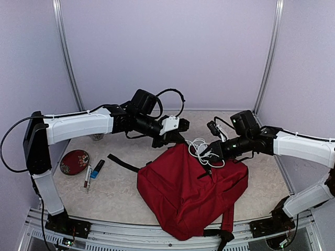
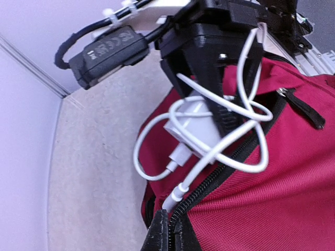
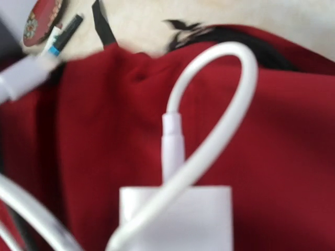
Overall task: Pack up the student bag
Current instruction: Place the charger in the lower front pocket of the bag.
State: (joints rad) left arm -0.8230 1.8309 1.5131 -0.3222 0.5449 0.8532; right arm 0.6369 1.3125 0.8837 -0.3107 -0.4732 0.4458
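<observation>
The student bag is a dark-red backpack lying in the middle of the table, its black zipper partly undone along the top edge. My left gripper is shut on that zipper edge at the bag's far corner; in the left wrist view its black fingertips pinch the fabric by the zipper. My right gripper hangs just above the bag's opening, shut on a white charger whose tangled white cable dangles over the zipper. The right wrist view shows the charger block and a cable loop against the red fabric; the fingers are hidden there.
On the table at the left lie a round red tin, a pen and a small blue-capped item. A loose black strap stretches from the bag towards them. Pale walls and metal posts enclose the table.
</observation>
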